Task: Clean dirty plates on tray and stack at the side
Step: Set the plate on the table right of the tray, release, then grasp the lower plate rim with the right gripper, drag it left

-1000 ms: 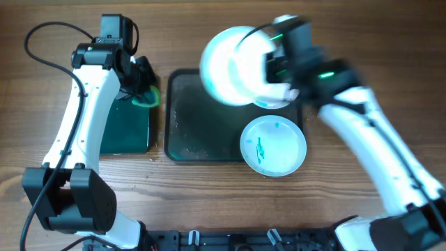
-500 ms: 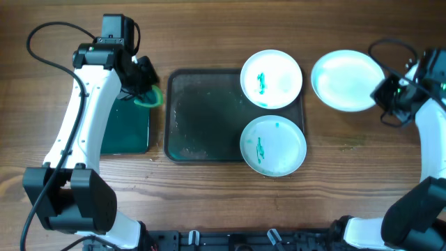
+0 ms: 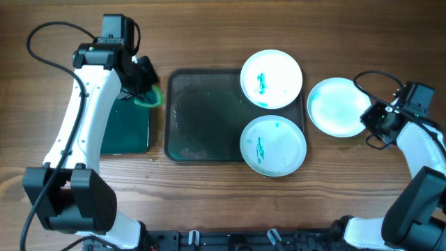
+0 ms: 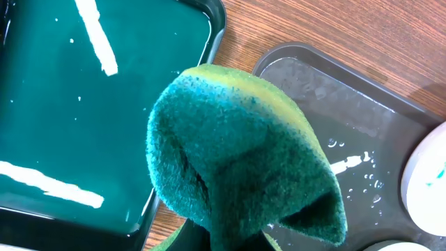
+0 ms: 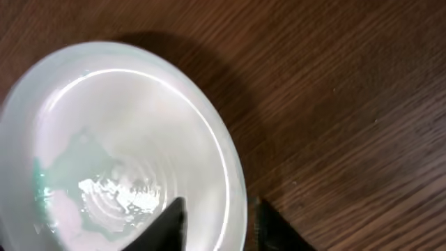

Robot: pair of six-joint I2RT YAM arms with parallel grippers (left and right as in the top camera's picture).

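The overhead view shows the grey tray (image 3: 202, 118) mid-table with two smeared plates on its right end, the upper plate (image 3: 272, 78) and the lower plate (image 3: 273, 145), both overhanging the rim; the third plate (image 3: 338, 106) lies just off the tray to the right, over the table (image 3: 209, 202). The right gripper (image 3: 373, 120) is at this plate's right edge. Only the right wrist view shows the fingers (image 5: 171, 223) straddling the rim, and a faint teal film inside the third plate (image 5: 118, 153). The left gripper (image 3: 145, 84) grasps the sponge (image 3: 148, 99) between the small green-lined tray (image 3: 125, 132) and the grey tray; the left wrist view shows the sponge (image 4: 244, 160) folded, hiding the fingers.
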